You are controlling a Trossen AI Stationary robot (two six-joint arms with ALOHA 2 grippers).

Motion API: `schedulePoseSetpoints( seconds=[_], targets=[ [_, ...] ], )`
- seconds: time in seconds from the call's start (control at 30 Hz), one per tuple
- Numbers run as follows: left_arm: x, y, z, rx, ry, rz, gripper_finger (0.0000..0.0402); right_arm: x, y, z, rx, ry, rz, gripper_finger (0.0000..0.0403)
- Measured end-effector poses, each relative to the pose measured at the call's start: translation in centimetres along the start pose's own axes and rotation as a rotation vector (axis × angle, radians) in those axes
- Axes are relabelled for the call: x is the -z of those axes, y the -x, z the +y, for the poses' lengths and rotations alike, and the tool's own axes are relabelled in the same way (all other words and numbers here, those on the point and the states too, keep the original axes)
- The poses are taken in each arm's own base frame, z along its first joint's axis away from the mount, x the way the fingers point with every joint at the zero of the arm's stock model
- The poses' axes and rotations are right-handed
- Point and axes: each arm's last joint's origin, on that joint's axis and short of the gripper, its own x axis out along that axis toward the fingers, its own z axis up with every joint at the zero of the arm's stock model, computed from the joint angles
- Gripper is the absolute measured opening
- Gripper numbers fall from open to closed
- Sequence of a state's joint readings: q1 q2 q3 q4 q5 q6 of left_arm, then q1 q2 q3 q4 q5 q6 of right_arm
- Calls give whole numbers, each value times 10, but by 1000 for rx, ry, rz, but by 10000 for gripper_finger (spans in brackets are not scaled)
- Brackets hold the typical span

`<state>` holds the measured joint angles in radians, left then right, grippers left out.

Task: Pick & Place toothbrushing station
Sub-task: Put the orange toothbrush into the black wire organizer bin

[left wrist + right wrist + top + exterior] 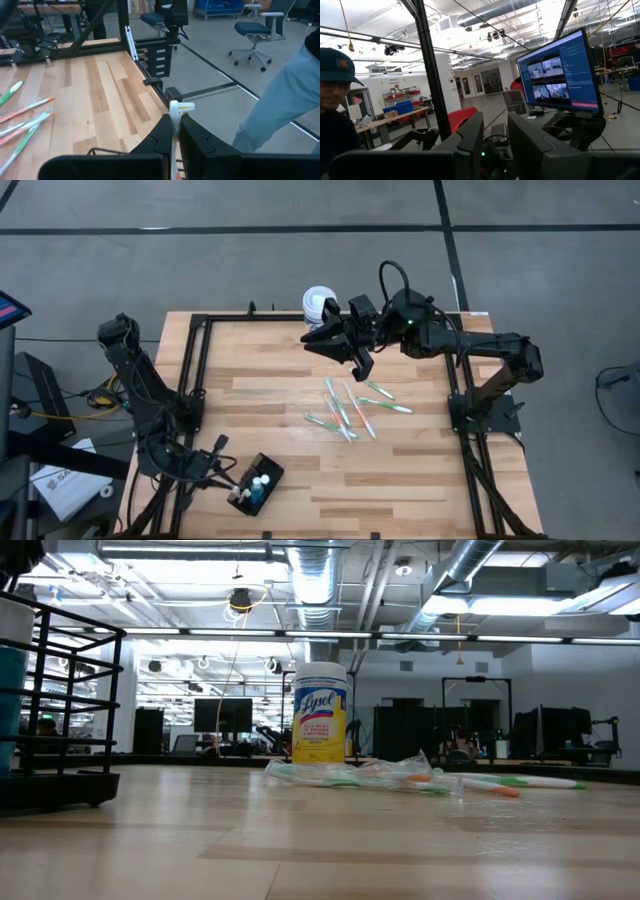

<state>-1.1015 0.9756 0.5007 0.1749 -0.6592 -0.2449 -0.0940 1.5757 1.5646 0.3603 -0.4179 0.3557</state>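
The toothbrushing station (258,483) is a small black holder at the table's near left, with a teal bottle and white caps in it; in the low view it is the black frame (60,700) at the left. My left gripper (222,468) hovers just left of it, shut on a white toothbrush (180,106). Several toothbrushes (350,410), some in clear wrappers, lie flat mid-table (400,778). My right gripper (330,345) is raised over the table's far middle and stands open (495,135) with nothing between its fingers. My left gripper pinches the toothbrush's shaft (174,125) between its two fingers (162,135), just below the head. The fingers lie across the upright brush, nearly level, and point toward the table's near right. The white head sticks up above the fingertips, and the brush is lifted clear of the table.
A white-lidded, yellow-labelled wipes canister (320,305) stands at the far edge (320,712). Black frame rails (190,370) run along the table's left and right sides. A person in light trousers (285,100) stands beside the table, and another shows beyond it (335,90).
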Motion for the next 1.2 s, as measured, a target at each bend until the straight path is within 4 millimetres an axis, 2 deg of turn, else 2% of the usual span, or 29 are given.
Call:
schedulePoseSetpoints(
  seconds=[0.17, 0.43, 0.63, 0.77, 0.9, 1.03, 1.13, 1.2],
  targets=[
    [12, -1, 4, -23, 66, -8, 21, 0, 0, 0, 1, 15, 1, 82],
    [7, 3, 7, -45, 105, -41, 126, -1, 1, -2, 7, 18, -1, 82],
    [3, 7, 9, -38, 119, -64, 173, -1, 2, -4, 13, 20, -2, 82],
    [-3, 12, 11, -28, 128, -99, 182, -1, 2, -4, 12, 20, -2, 82],
    [-23, 25, 17, -39, 99, -239, 180, -5, 2, -3, 6, 39, -36, 82],
    [-47, 49, 36, -230, 135, -407, 172, -13, 2, -5, 98, 120, -88, 82],
    [-59, 67, 55, -395, 194, -465, 164, -34, 5, -7, 200, 188, -114, 82],
    [-70, 81, 69, -490, 239, -503, 158, -47, 9, -12, 333, 215, -76, 82]
  ],
)
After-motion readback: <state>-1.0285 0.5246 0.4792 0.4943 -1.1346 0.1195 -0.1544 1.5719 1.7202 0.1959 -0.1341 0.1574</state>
